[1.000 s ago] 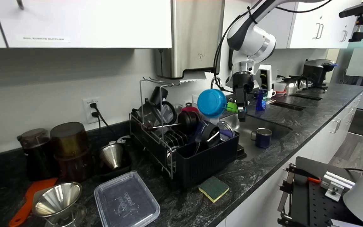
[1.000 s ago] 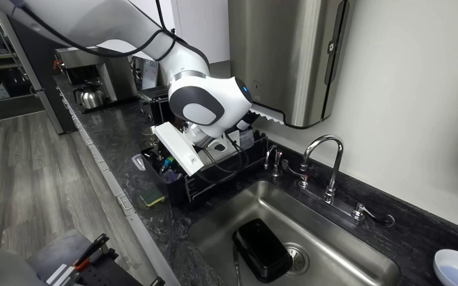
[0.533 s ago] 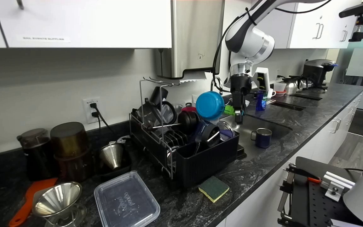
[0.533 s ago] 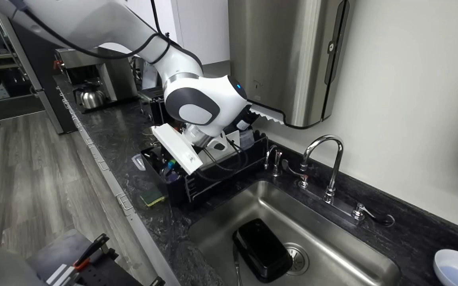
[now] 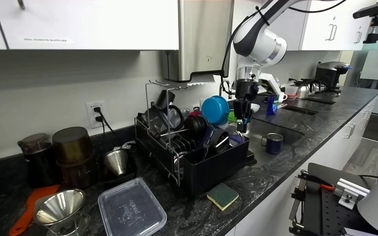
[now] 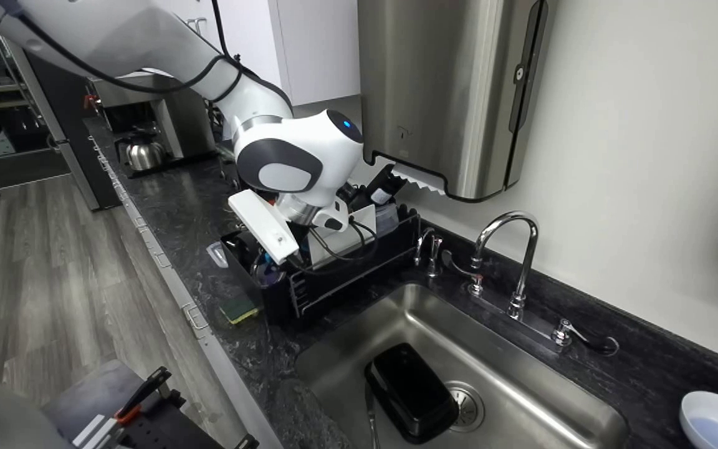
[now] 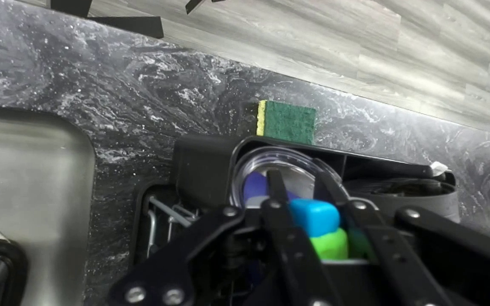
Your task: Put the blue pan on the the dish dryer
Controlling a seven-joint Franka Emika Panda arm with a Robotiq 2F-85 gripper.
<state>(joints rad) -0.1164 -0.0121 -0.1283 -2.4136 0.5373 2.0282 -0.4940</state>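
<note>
The blue pan [image 5: 216, 109] hangs on its side, its round body tilted, above the far end of the dish dryer [image 5: 215, 167]. My gripper [image 5: 242, 126] is shut on the pan's green and blue handle [image 7: 315, 216], whose end shows between the fingers in the wrist view. From there the gripper [image 7: 299, 180] lies over the black bin [image 7: 202, 165] at the rack's side; the pan's body is out of that view. In an exterior view the arm hides the gripper and most of the pan, with the rack [image 6: 390, 246] just below.
Black mugs, a pot [image 5: 196, 126] and other dishes crowd the rack, and wire posts [image 5: 168, 111] rise at its near side. Beside it are the sink [image 6: 496, 362], a sponge [image 5: 222, 196] and a blue mug [image 5: 273, 143]. The paper towel box [image 5: 205, 39] juts out above.
In an exterior view the gripper and pan have moved left and slightly down, toward the rack. The wrist has turned, so more of the pan's side shows.
</note>
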